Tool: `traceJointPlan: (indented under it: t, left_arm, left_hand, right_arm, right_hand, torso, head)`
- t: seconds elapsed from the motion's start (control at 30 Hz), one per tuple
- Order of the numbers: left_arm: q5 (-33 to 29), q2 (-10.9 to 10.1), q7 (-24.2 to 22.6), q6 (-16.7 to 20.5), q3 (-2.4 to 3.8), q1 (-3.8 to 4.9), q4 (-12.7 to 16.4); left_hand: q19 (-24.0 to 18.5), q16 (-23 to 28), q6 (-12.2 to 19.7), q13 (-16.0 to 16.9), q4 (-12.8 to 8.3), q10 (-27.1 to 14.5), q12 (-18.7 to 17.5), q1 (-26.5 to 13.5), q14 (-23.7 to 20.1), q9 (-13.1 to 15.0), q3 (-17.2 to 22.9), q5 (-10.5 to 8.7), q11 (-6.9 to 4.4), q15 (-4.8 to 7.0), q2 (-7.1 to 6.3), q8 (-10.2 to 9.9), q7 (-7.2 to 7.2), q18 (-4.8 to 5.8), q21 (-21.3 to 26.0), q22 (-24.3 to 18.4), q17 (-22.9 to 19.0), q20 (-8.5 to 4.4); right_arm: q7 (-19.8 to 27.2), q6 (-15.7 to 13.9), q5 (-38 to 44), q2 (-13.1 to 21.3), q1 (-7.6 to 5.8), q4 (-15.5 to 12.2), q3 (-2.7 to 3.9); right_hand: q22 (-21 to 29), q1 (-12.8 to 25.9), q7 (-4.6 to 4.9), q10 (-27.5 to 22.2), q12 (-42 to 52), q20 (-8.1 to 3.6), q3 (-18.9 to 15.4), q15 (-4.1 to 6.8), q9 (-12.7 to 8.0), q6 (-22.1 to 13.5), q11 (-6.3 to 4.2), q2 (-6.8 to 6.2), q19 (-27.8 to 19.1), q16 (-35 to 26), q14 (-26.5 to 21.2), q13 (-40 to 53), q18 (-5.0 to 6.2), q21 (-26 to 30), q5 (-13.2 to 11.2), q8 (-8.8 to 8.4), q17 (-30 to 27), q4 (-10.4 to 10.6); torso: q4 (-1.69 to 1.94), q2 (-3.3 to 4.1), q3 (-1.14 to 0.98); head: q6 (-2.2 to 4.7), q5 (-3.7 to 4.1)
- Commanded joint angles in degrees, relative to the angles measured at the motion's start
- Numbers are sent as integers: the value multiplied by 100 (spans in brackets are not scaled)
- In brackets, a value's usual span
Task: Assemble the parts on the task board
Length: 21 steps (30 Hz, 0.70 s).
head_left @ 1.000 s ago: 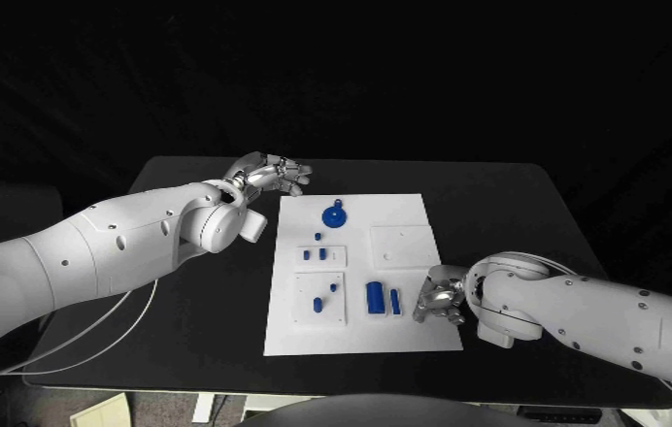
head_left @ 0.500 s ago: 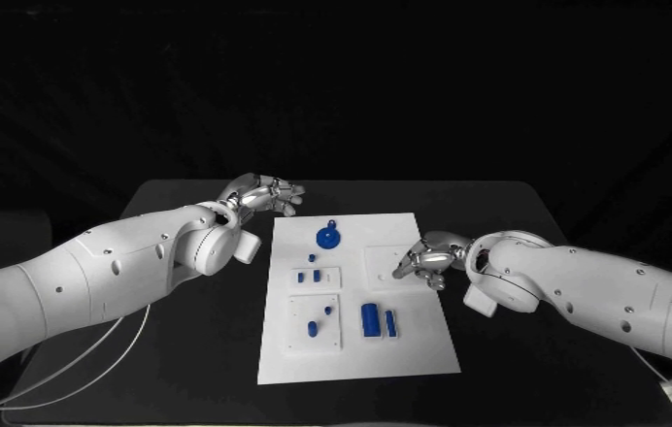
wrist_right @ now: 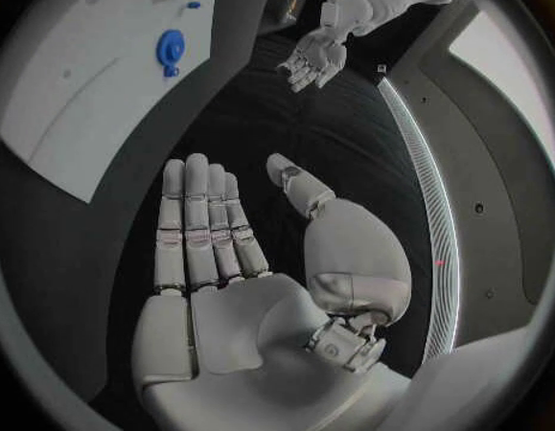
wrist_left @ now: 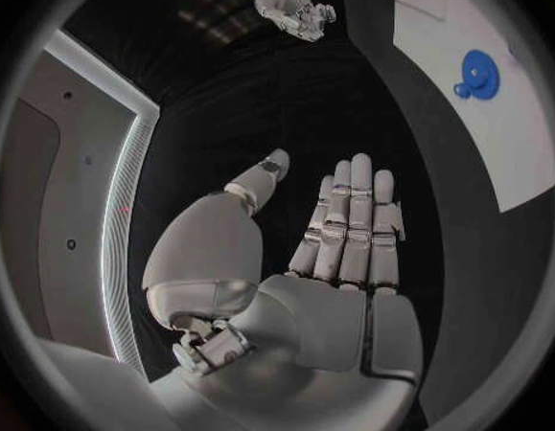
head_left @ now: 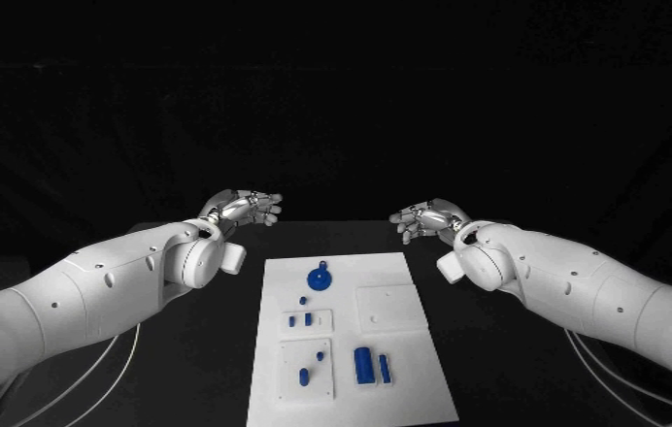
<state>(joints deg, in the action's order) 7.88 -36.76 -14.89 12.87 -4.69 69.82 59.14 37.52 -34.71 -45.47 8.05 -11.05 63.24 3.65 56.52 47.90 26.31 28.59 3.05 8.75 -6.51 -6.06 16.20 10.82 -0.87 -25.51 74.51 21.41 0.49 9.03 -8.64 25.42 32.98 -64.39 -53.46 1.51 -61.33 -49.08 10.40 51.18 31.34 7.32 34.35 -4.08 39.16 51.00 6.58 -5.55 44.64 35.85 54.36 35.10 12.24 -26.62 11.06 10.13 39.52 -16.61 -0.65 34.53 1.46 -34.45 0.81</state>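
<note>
Presently, left hand [head_left: 241, 208] and right hand [head_left: 424, 220] hover empty, fingers extended, mid-frame. Task board [head_left: 420, 349] lower centre, bottom edge cut off; small blue parts [head_left: 370, 365] indistinct.

No readable text, no labels, no numbers, no brand marks on any surface

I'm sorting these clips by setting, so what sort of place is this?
Probably a robotics lab or test bench. A white task board with small blue parts lies on a black table, dark backdrop behind, and each empty robot hand, left and right, is raised above it.
</note>
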Motion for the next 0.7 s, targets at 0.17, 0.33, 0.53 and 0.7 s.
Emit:
traceJointPlan:
  t: [0.17, 0.33, 0.53, 0.7]
  left_arm:
    - [-402, 214, -517, -78, 2, -7, -219]
    - [-399, 246, -524, -143, 1, -11, -198]
    - [-287, 168, -369, 61, 16, -52, -64]
    - [-354, 39, -519, 471, 76, -174, 356]
  left_hand:
    - [-821, 798, 525, -318, -91, -955, -22, -267, -977, -56, -202, -39, 28, -287, -60, -204, -57, 86, 526, -106, -308, 327]
    - [-813, 970, 741, -426, -176, -1435, -4, -418, -1197, -40, -425, -22, -17, -315, -114, -252, -142, 78, 617, -135, -368, 342]
    - [-3752, 3471, 4547, -805, 1105, -6324, -365, -5652, -4790, -2631, -2859, -305, -875, 651, 606, -1620, -1082, 87, 2551, -3001, -2141, -49]
    - [-3752, 3471, 4547, -805, 1105, -6324, -365, -5652, -4790, -2631, -2859, -305, -875, 651, 606, -1620, -1082, 87, 2551, -7451, -2141, -49]
  right_arm:
    - [627, 191, -763, -257, 137, 396, 185]
    - [643, 209, -854, -316, 216, 527, 206]
    - [475, -49, -679, -268, 210, 358, 189]
    - [643, -416, -875, -117, 233, -63, 153]
  right_hand:
    - [359, -56, -31, 176, -1070, 278, -426, -266, -355, -506, 205, 118, -544, -984, -284, -1495, -90, 585, 28, -197, -554, 2]
    - [513, -51, -51, 80, -1512, 401, -559, -436, -486, -580, 232, 145, -948, -1468, -629, -2017, -156, 909, 22, -177, -838, 22]
    - [6133, 4908, -1040, -5118, -3134, -732, -3435, 408, -3916, -5100, -658, 555, -4464, -3585, -5436, -3510, -1224, 2662, -1106, -1013, -3952, 1661]
    - [6133, 4908, -1040, -5118, -3134, -732, -3435, 408, -3916, -5100, -658, 555, -4464, -3585, -5436, -3510, -1224, 2662, -1106, -1013, -3952, 1661]
  torso:
    - [-6, -34, -7]
    - [-8, -39, -14]
    - [10, -92, -34]
    - [45, -249, -106]
  head:
    - [342, -26]
    - [406, -50]
    - [298, -41]
    - [110, -67]
